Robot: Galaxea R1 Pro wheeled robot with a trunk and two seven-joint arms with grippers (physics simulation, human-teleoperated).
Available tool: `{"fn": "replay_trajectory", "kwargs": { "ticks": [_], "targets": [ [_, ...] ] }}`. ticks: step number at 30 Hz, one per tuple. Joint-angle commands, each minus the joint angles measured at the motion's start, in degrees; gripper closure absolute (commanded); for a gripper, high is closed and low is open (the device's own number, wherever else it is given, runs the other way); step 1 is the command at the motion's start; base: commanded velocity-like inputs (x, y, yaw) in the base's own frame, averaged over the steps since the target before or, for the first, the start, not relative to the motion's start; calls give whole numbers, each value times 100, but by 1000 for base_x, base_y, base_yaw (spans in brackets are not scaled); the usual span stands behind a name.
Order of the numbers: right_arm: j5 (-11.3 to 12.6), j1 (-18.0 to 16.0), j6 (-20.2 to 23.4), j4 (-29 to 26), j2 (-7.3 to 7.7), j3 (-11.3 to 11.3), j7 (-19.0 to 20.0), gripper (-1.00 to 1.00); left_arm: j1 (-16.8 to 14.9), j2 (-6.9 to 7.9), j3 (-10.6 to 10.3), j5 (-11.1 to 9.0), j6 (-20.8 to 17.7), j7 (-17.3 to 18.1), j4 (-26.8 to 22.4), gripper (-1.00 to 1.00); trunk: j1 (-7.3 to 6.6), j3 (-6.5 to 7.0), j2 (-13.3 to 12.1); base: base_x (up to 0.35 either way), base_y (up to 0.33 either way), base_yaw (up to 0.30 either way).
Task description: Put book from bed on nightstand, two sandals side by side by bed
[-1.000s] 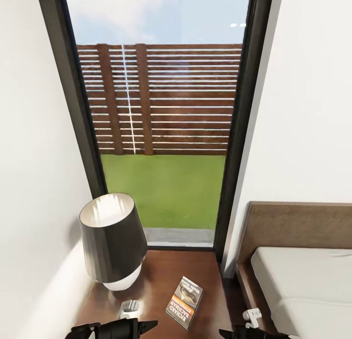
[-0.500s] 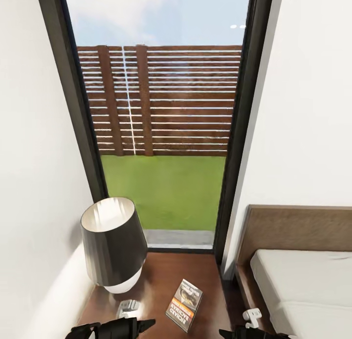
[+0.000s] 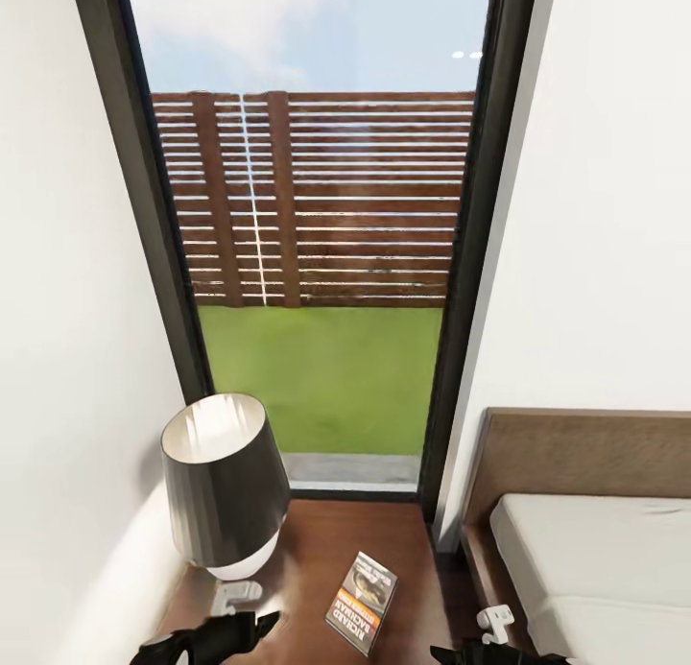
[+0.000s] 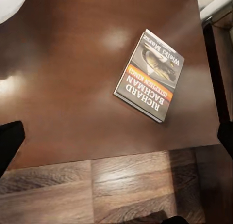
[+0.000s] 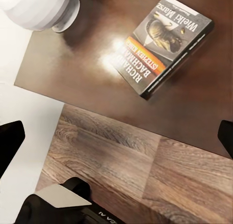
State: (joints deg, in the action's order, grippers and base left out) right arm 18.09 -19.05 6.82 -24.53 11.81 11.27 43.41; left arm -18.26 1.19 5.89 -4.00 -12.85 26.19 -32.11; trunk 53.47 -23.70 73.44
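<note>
Reddish-brown wood gleams under the book (image 3: 362,603), which lies flat and cover-up on the nightstand (image 3: 317,550), just beside the lamp (image 3: 224,483) and on the side of it nearer the bed (image 3: 595,569). From the left wrist view the book (image 4: 150,81) sits well inside the nightstand's front edge, with plank floor (image 4: 97,195) below that edge; the right wrist view shows the same book (image 5: 162,42) set apart from the lamp's white base (image 5: 41,8).

Both arms hang low at the nightstand's front. The left gripper (image 3: 230,636) holds nothing, and dark finger edges at opposite sides of its wrist view suggest the jaws stand apart. The right gripper (image 3: 489,653) likewise carries nothing, its finger edges also set wide in its own view.

By this reading the book step looks complete: the paperback rests on the nightstand, free of either gripper. What remains is the sandals, neither of which appears around the nightstand. The next move likely calls for backing the arms clear of lamp and book, then turning the base and head to search the floor near the bed.
</note>
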Motion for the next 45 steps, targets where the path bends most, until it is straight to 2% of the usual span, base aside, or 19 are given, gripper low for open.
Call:
{"fn": "replay_trajectory", "kwargs": {
  "ticks": [1, 7, 14, 17, 20, 21, 25, 27, 32, 38, 45],
  "targets": [
    [61, -2, 56, -8, 6, 24, 4, -100, -2, -8, 20, -44, -11, -76, -5, -100, -23, 12, -38, 0, 0, 0],
    [56, -5, 51, -8, 6, 21, -18, -100, -2, -22, 23, -37, 109, -294, 148, -100, -154, 120, -278, 0, 0, 0],
    [47, -2, 47, 5, 6, 12, -39, -100, -2, -21, 22, -32, 209, -314, 238, -100, -308, 245, -559, 0, 0, 0],
    [46, -2, 47, 8, 6, 8, -48, -100, -2, -5, 25, -29, 274, -315, 432, -100, -374, 299, -679, 0, 0, 0],
    [39, -4, 47, 25, -10, 9, -128, -100, -2, 2, 26, -24, 650, -316, 756, -100, -440, 353, -800, 0, 0, 0],
    [37, -4, 47, 33, -22, 30, -337, -100, -2, 3, 27, -23, 867, -321, 1027, -100, -462, 371, -840, 0, 0, 0],
    [31, -2, 38, 71, -35, 46, -640, -100, 1, 16, 27, -28, 1052, -423, 1361, -100, -550, 443, -1000, 0, 0, 0],
    [29, -3, 20, 250, -37, 49, -685, -100, 4, 19, 27, -30, 1190, -444, 1595, -100, -594, 479, -1080, 0, 0, 0],
    [28, -2, -28, 1372, -52, 51, -716, -100, 6, 12, 6, -25, 1614, -559, 2231, -100, -703, 569, -1281, 0, 0, 0],
    [28, -3, -37, 1760, -56, 51, -719, -100, 15, 12, 1, -23, 1763, -896, 2732, -100, -835, 676, -1522, 0, 0, 0],
    [28, -2, -40, 2231, -54, 51, -720, -100, 58, 18, 0, -29, 2123, -993, 3052, -100, -989, 802, -1802, 0, 0, 0]
  ]
}}
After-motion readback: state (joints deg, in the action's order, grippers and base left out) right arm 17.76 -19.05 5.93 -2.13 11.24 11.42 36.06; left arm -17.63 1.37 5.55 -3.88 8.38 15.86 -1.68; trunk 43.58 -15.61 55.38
